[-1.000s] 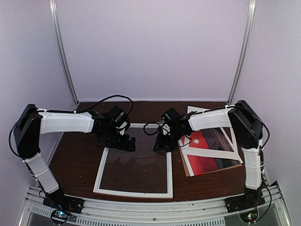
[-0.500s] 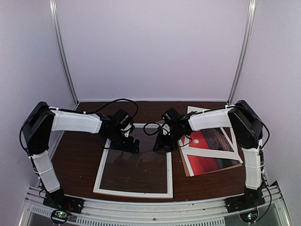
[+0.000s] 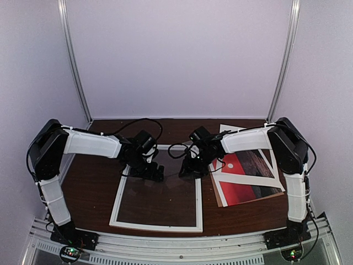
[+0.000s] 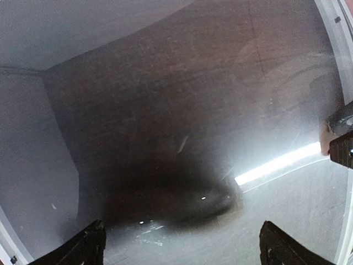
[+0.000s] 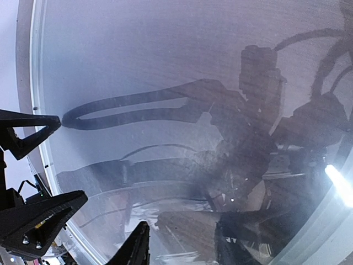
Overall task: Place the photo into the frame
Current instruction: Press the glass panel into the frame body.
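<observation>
The photo (image 3: pixel 238 185) lies on the counter (image 3: pixel 88 190), right of the frame (image 3: pixel 156 226), under a white mat (image 3: pixel 277 178). It is probably light, flexible and easily creased, so grip an exposed edge. The left pincer (image 3: pixel 153 171) is fully open and the right pincer (image 3: pixel 190 170) partly open.

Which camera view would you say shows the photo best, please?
The top external view: the photo lies flat to the right of the frame, its red sky plain to see. Both wrist views look onto a glossy, reflective sheet and show no part of the photo that I can make out.
</observation>
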